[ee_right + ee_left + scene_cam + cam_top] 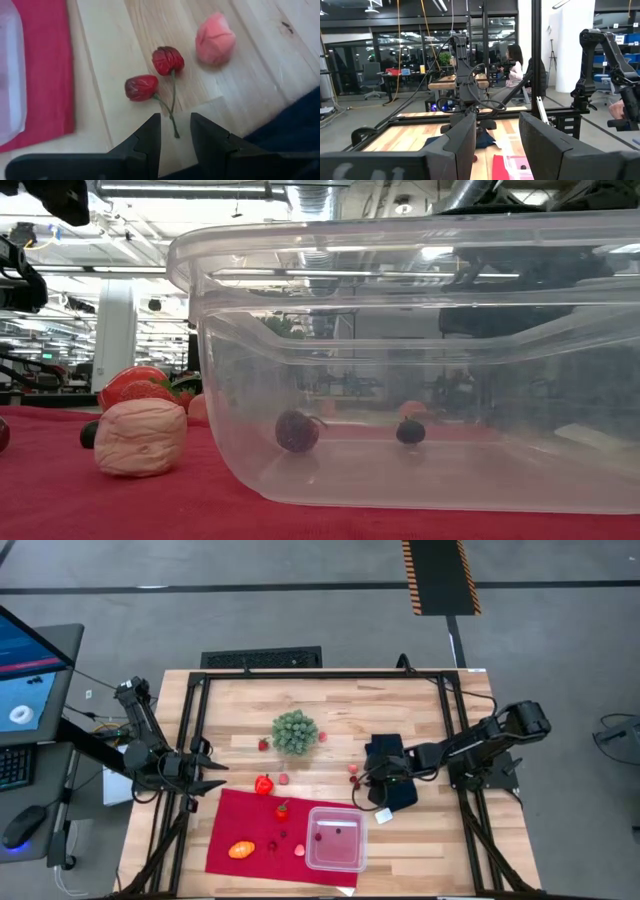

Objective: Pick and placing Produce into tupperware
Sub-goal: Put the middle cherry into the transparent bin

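The clear tupperware [337, 838] stands on the red cloth's right end, and two small dark fruits [298, 430] lie inside it. A pair of red cherries [152, 75] joined by thin stems lies on the bare wood, with a pink bit [215, 39] beside it. My right gripper [175, 131] is open and low over the table, one finger on either side of the stems' free end [175, 131], and I see no touch. An orange oval [241, 850], a strawberry [283, 808] and a red pepper [263, 784] lie on or beside the cloth. My left gripper [495, 145] waits open at the table's left edge.
A green bushy ball [295, 732] sits toward the far middle of the table, with small red and pink bits around it. A dark blue folded cloth [392, 775] lies under my right arm. The red cloth [250, 830] covers the near middle. A black frame [190, 740] rings the table.
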Tool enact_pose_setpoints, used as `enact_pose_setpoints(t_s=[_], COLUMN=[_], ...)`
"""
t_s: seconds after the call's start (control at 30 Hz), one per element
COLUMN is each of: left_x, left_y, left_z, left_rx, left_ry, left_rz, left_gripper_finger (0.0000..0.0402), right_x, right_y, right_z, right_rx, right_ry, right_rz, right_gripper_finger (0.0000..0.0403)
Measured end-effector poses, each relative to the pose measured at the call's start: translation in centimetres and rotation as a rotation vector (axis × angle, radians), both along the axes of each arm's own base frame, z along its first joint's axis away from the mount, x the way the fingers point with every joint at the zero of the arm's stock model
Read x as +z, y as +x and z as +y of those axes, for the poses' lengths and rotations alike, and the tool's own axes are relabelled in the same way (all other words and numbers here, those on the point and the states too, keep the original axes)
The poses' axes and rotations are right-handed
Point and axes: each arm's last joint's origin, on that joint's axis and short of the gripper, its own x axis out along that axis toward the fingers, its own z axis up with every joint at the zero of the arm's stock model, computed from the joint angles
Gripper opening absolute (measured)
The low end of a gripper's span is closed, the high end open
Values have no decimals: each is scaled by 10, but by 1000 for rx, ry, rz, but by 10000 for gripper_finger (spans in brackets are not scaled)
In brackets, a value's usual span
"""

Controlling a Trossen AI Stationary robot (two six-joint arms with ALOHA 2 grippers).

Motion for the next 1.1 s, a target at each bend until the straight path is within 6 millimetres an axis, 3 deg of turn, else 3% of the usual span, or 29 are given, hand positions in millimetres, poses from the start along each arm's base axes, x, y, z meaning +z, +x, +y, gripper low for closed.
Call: enact_pose_setpoints(t_s=[0.63,0.87,1.1], left_x=[0,0,0], left_y=[0,0,0], left_z=[0,0,0], left_rx=[-2,-2,-3], left_ry=[-14,-14,-14], left_rz=[1,1,1], left_gripper_finger=[142,142,142], right_x=[-8,-5,5], right_y=[3,4,14], right_z=[1,3,9], right_rx=[-1,10,63], right_ry=[9,2,20], right_rz=[21,26,7], right_gripper_finger=[100,19,11])
